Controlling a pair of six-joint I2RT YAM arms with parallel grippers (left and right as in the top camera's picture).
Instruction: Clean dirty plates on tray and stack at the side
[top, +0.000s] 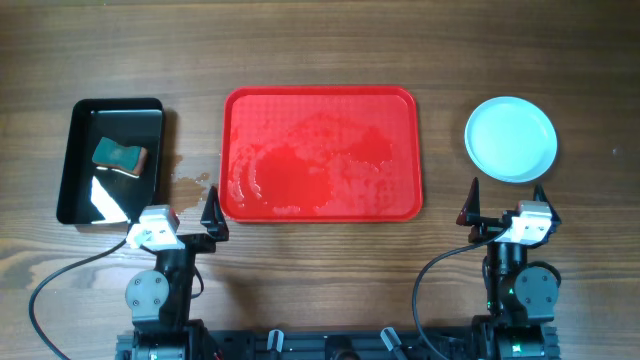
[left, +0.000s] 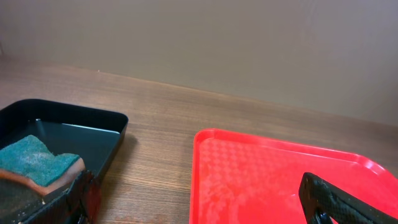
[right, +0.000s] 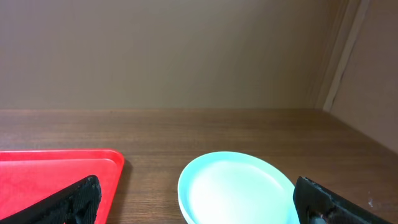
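Note:
The red tray (top: 320, 150) lies mid-table with nothing on it, its floor streaked with a wet film. To its right, off the tray, the pale blue plates (top: 510, 138) sit on the wood; the top one looks clean. My left gripper (top: 172, 207) hangs open near the tray's front left corner. In the left wrist view, the left gripper (left: 199, 208) spans the gap between the black tray and the red tray (left: 261, 180). Just in front of the plates (right: 236, 186), my right gripper (top: 506, 200) stands open and holds nothing. In the right wrist view, the right gripper (right: 199, 210) has the red tray's corner (right: 56, 165) at its left.
A black tray (top: 70, 160) at the left holds a green and orange sponge (top: 120, 155) and some water. The sponge (left: 34, 163) and the black tray's rim (left: 93, 115) also show in the left wrist view. Small wet spots (top: 190, 181) mark the wood between the two trays.

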